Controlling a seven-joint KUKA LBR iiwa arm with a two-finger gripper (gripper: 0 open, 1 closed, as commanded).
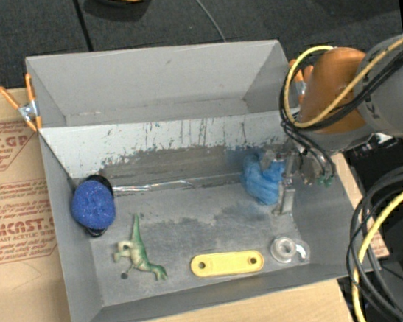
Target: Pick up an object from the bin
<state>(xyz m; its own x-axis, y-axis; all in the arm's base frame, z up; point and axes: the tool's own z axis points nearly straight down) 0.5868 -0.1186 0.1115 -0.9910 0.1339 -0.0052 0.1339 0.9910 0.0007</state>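
Claw: the claw hangs low at the right side of the grey metal bin, just beside the right edge of a light-blue crumpled soft lump. I cannot tell whether it is open or closed, and nothing shows gripped in it.
Nearest thing: the light-blue crumpled soft lump lies on the bin floor at the foot of the far wall, right of the middle. It is touching the claw or very nearly so.
Feel, as a judgement: it looks like cloth or foam, so probably light and yielding, not fragile. It should squash under a pinch rather than skid away.
Where to take hold: across its bulging middle, where the folds are thickest. A loose outer fold could pull free.
Risk: the far wall stands close behind it, leaving little room on that side.
Other things: a small silver metal ring lies in the near right corner. A flat yellow plastic bar lies along the near wall. A green toy dinosaur lies near left, and a dark-blue rough ball sits against the left wall.
Their feel, as a judgement: the ring looks hard and slippery, and the bar lies flat and offers little to grip.
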